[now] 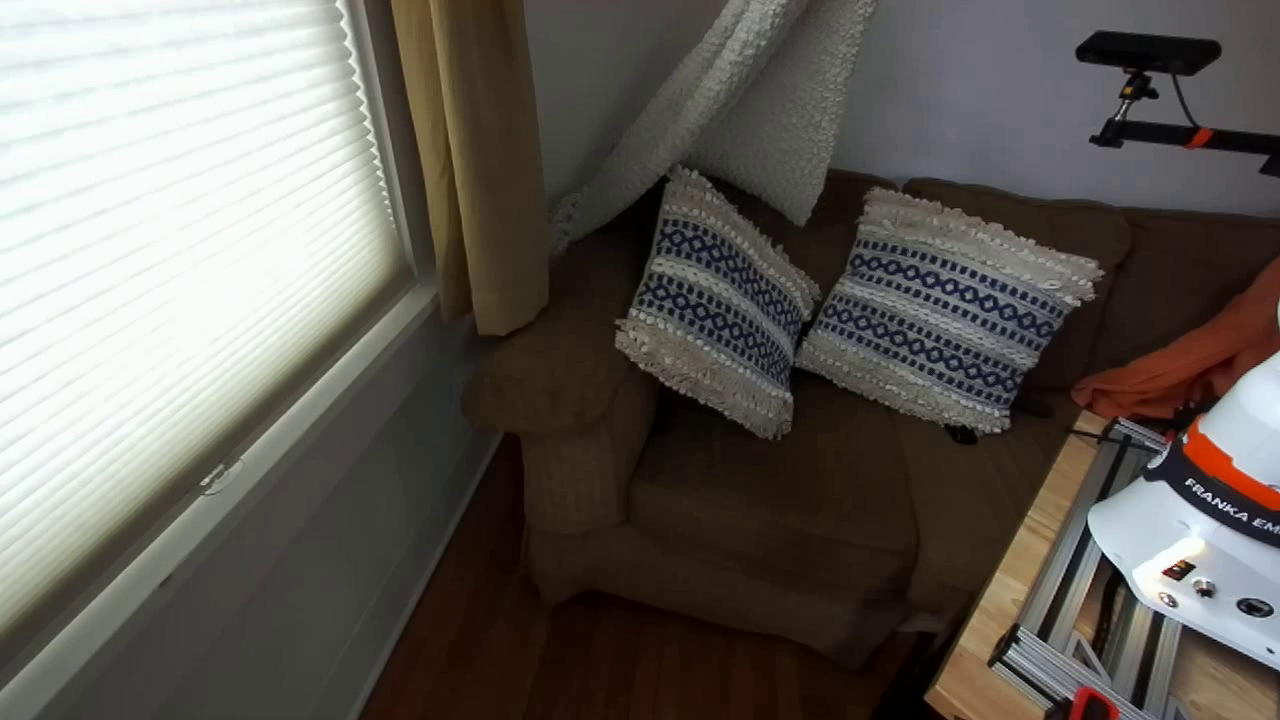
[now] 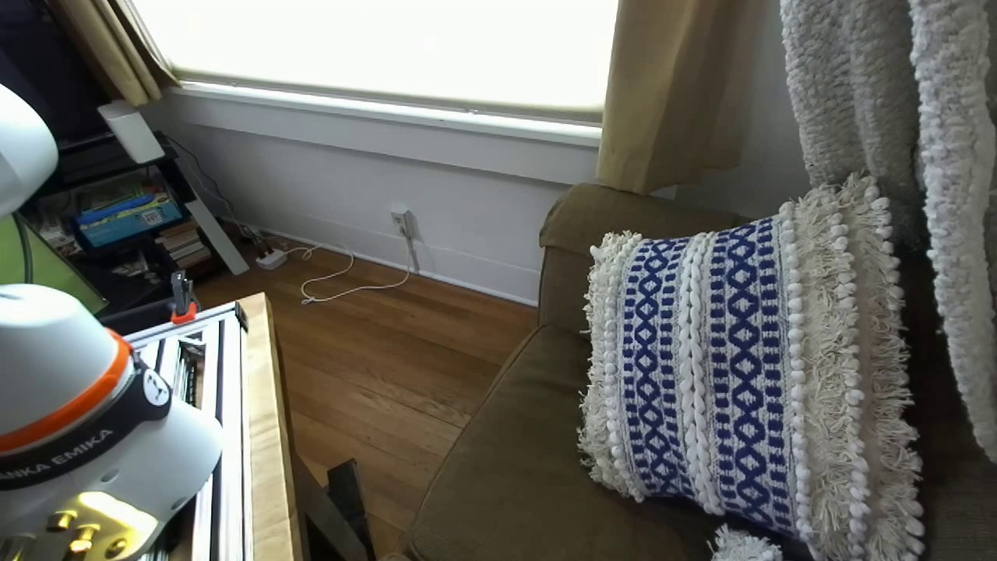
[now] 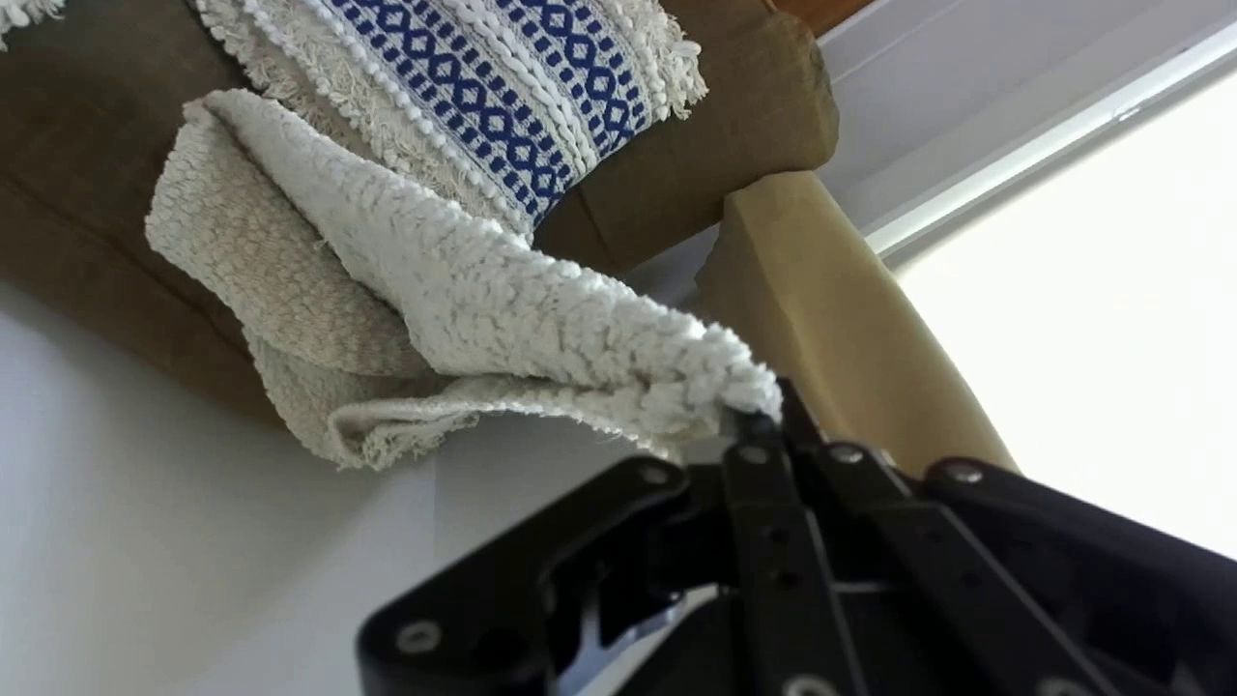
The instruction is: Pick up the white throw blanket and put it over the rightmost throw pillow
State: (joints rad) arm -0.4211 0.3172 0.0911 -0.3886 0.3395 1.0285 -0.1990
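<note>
Off-white and nubbly, hung in loose folds from the gripper (image 3: 773,425): recognised as the white throw blanket (image 3: 503,300), pinched at one bunched end in the wrist view, between jaws drawn narrow on the cloth. In an exterior view, hung above and behind the arm-side pillow (image 1: 720,305), and trailed one end down toward the sofa arm (image 1: 545,385); could not tell there whether in contact or merely close. Took the rightmost throw pillow (image 1: 950,310) to be the one farther from the sofa arm, going by that view, and judged it uncovered, leaving carry and drape to do.

Called first for height, enough to clear the arm-side pillow without dragging it along. Then asked for a slow sideways carry, until hanging above the rightmost throw pillow. Being soft and long, was likely to swing and lag, so paid to pause and let the cloth settle before lowering. Looked best done by setting the free end down first, then drawing the held end across, spreading folds instead of dropping a heap. Paid to let go low, once resting there, to avoid sliding off.
</note>
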